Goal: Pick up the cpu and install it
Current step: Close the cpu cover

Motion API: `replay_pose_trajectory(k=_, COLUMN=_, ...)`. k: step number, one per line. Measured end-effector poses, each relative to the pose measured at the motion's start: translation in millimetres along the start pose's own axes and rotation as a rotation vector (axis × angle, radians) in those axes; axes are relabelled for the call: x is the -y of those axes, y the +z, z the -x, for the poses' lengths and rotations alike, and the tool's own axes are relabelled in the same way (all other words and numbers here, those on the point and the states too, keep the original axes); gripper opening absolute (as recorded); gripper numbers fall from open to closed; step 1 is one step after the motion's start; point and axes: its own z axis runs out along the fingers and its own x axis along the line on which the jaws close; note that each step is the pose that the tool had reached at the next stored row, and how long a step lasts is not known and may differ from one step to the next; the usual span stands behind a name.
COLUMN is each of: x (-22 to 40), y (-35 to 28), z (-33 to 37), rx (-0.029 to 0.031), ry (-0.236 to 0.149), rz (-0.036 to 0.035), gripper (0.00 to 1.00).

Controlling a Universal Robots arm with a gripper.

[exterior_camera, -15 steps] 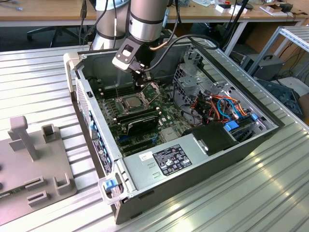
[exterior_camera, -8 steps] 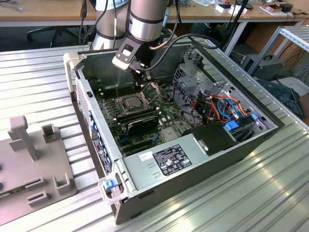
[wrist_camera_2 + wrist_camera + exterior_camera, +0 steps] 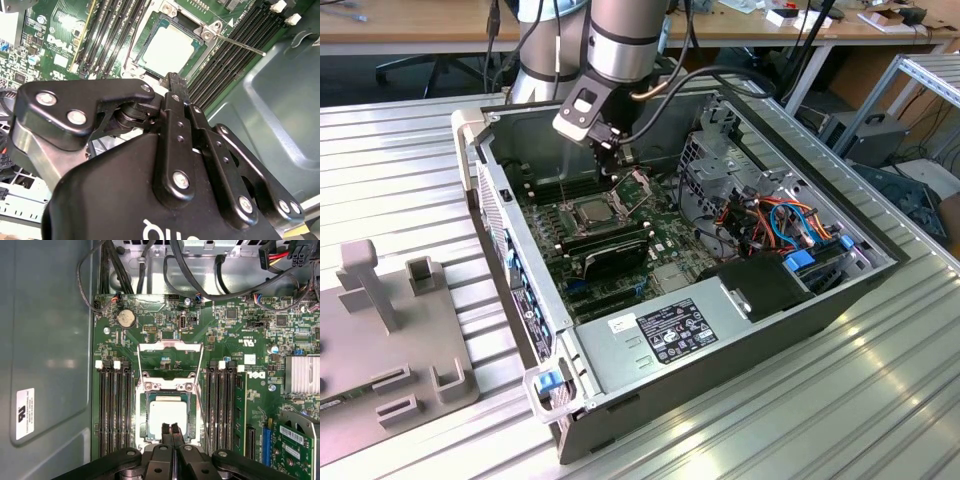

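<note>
The cpu (image 3: 167, 412), a pale square chip, lies flat in the motherboard socket, whose hinged metal frame (image 3: 170, 357) stands open. The chip also appears in the exterior view as the cpu (image 3: 592, 211) and in the second wrist view as the cpu (image 3: 172, 47). My gripper (image 3: 170, 430) hangs just above the chip's edge, fingertips pressed together with nothing between them. In the exterior view the gripper (image 3: 610, 168) reaches down into the open computer case (image 3: 550, 300), over the socket. The black fingers (image 3: 174, 87) point at the socket rim.
Memory slots (image 3: 115, 410) flank the socket on both sides. Cables (image 3: 770, 220) and drive bays fill the case at the exterior view's right. A power supply (image 3: 670, 330) sits near the front. A grey fixture (image 3: 390, 330) stands on the table at the exterior view's left.
</note>
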Motion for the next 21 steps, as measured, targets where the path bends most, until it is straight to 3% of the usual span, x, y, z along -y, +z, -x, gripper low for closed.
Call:
replay_pose_trajectory(k=17, x=-0.2, y=-6.1, z=-0.1, rx=0.0006, ry=0.000, rz=0.0002, gripper=0.11)
replay_pose_trajectory(k=21, x=-0.2, y=-6.2, z=-0.1, rx=0.0036, ry=0.000, rz=0.0000, gripper=0.11)
